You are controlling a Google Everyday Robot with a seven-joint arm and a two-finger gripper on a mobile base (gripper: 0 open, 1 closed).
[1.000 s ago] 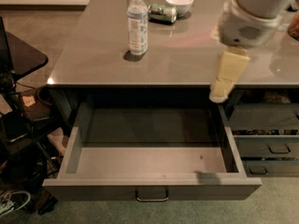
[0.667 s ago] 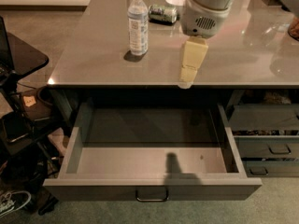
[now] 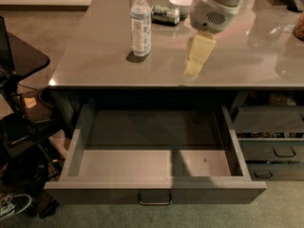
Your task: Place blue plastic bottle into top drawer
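Observation:
The blue plastic bottle (image 3: 140,23) stands upright on the grey tabletop (image 3: 95,61), left of centre, with a white cap and a pale label. The top drawer (image 3: 154,192) is pulled wide open below the table's front edge, with a small metal handle at its centre, and nothing lies in it. My gripper (image 3: 194,66) hangs from the white arm above the tabletop near its front edge, to the right of the bottle and apart from it. It holds nothing that I can see.
A green-patterned can (image 3: 166,14) lies on its side behind the bottle, next to a white bowl (image 3: 181,1). Narrower stacked grey drawers (image 3: 273,141) stand at the right. A dark side table (image 3: 21,56) and clutter fill the floor at the left.
My arm has swung left across the table, from the right edge towards the bottle. The bottle and the drawer have not moved.

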